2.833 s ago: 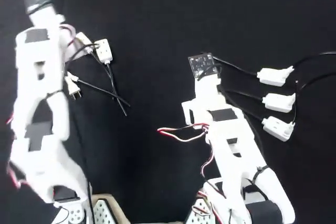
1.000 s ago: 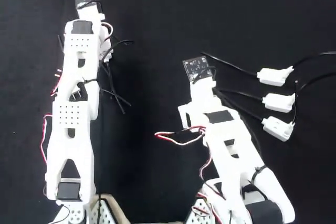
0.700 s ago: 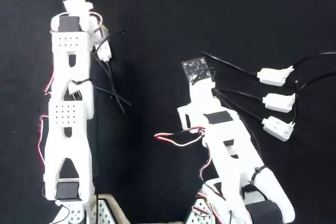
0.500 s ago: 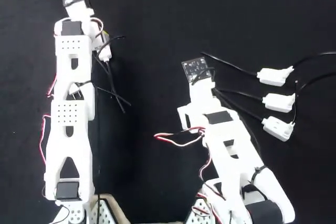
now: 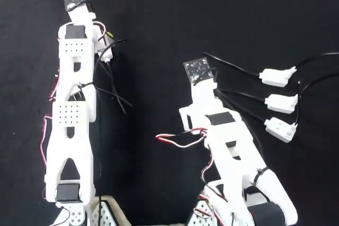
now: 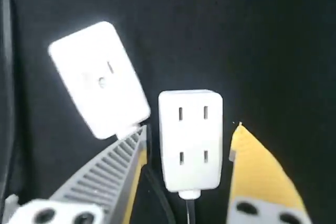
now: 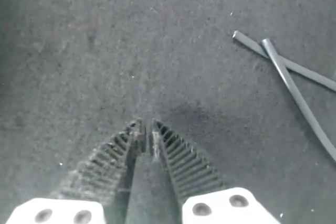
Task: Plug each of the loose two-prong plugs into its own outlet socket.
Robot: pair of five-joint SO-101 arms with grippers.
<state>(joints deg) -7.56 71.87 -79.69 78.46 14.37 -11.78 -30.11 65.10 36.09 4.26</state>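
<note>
left end effector sits open astride the outlet socket at ten o'clock on the surface; its long axis runs twelve to six, cord at six. right end effector is closed.

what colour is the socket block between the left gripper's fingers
White. The socket block shows best in the left wrist view.
</note>
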